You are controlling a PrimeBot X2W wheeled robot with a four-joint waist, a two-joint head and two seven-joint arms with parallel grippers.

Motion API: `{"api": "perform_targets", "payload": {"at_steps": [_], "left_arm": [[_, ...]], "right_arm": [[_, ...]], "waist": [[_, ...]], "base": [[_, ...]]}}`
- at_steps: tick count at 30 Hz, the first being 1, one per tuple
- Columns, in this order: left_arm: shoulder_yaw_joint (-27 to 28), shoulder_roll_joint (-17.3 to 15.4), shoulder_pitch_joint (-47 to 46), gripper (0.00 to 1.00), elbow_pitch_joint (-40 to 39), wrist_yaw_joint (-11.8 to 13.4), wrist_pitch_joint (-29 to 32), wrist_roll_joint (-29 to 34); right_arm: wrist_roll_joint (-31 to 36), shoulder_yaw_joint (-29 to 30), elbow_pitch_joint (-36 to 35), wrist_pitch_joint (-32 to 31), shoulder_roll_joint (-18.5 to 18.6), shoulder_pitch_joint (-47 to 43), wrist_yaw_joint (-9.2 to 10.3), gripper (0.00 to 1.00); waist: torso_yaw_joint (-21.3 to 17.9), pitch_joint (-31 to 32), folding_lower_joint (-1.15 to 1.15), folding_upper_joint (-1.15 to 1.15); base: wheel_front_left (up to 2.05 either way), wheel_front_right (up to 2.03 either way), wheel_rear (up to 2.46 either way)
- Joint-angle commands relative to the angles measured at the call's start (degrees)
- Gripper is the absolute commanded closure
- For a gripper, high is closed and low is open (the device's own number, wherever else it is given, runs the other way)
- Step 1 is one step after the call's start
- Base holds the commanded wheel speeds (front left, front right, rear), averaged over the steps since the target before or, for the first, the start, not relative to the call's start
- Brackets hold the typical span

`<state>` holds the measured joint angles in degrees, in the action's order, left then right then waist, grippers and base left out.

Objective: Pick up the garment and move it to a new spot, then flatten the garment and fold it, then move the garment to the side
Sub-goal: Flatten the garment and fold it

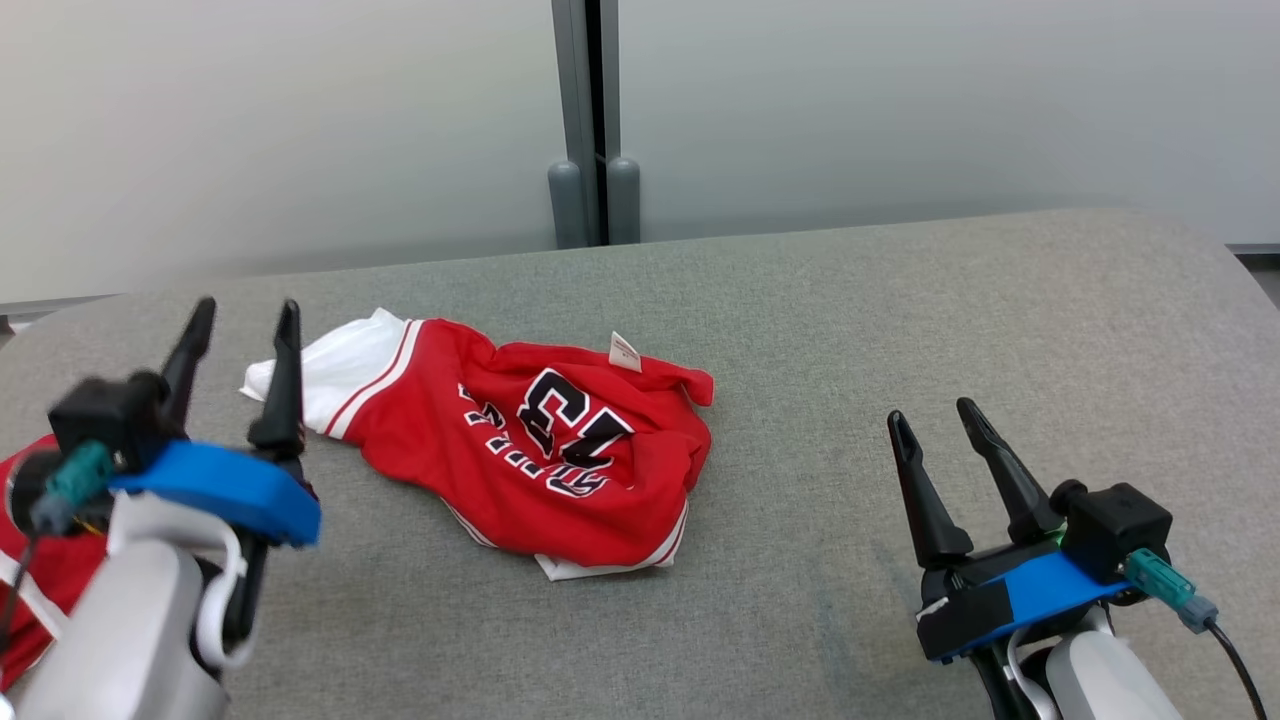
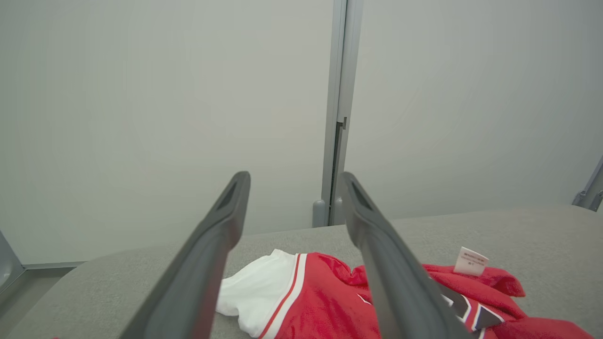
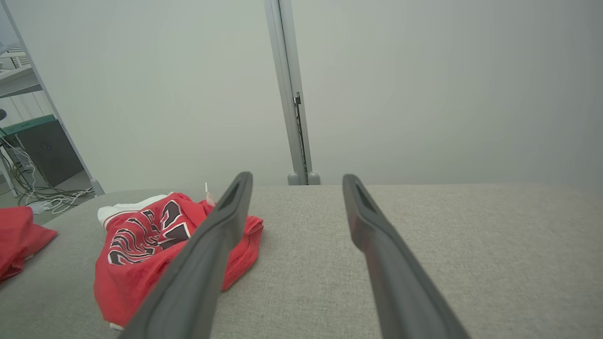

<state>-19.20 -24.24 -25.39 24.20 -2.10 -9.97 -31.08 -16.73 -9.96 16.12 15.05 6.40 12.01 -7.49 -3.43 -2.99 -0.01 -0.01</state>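
Note:
A crumpled red garment (image 1: 540,450) with white trim and black lettering lies in a heap on the grey table (image 1: 850,320), left of centre. It also appears low in the left wrist view, the garment (image 2: 325,301) lying below the fingers, and at the left in the right wrist view, the garment (image 3: 141,245). My left gripper (image 1: 245,325) is open with nothing between its fingers, raised just left of the garment's white end. My right gripper (image 1: 935,415) is open over bare table to the garment's right. Its jaws hold nothing.
Another red cloth (image 1: 40,560) lies at the table's left edge, partly behind my left arm; it also shows as red cloth (image 3: 19,240) in the right wrist view. A frosted wall panel with a grey post (image 1: 595,120) stands behind the table. Cables (image 3: 33,188) lie on the floor at left.

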Motion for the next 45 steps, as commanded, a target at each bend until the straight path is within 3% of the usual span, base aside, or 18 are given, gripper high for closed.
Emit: {"api": "perform_targets", "payload": {"at_steps": [1,7,10,13,21,35,45], "left_arm": [[0.44,0.75,2.09,0.0,-1.57,0.99,-1.2,-0.04],[3.37,4.4,14.44,0.0,-11.25,7.26,-4.88,0.21],[4.87,6.71,19.03,0.0,-15.29,9.14,-5.24,1.49],[5.43,9.18,22.78,0.0,-18.8,9.15,-5.25,4.18],[6.57,14.66,24.74,0.0,-18.48,5.84,-5.28,8.25],[10.46,18.69,23.38,0.0,-15.89,1.06,-5.29,12.39],[11.37,20.44,21.97,0.0,-14.38,-0.84,-5.3,13.56]], "right_arm": [[-0.19,-0.12,0.18,0.17,0.51,-0.75,-0.01,0.0],[-0.6,-0.79,0.57,0.17,1.19,-2.1,-0.01,0.0],[-0.77,-0.68,0.6,0.17,1.43,-2.54,-0.01,0.0],[-0.92,-0.26,0.77,0.18,1.56,-3.26,-0.01,0.0],[-0.9,0.09,0.99,0.18,1.73,-2.94,-0.01,0.0],[-1.3,-1.66,2.92,0.17,2.23,-1.59,-0.01,0.0],[-4.01,-11.93,18.41,-2.86,4.13,7.34,-0.01,0.0]], "waist": [[0.12,0.29,0.01,0.01],[0.89,2.14,0.01,0.01],[1.18,2.53,0.01,0.01],[1.56,2.41,0.01,0.01],[2.66,1.29,0.01,0.01],[3.28,0.45,0.01,0.01],[8.68,-1.34,0.01,0.01]], "base": [[0.0,0.0,0.0],[0.0,0.0,0.0],[0.0,0.0,0.0],[0.0,0.0,0.0],[0.0,0.0,0.0],[0.0,0.0,0.0],[0.0,0.0,0.0]]}}
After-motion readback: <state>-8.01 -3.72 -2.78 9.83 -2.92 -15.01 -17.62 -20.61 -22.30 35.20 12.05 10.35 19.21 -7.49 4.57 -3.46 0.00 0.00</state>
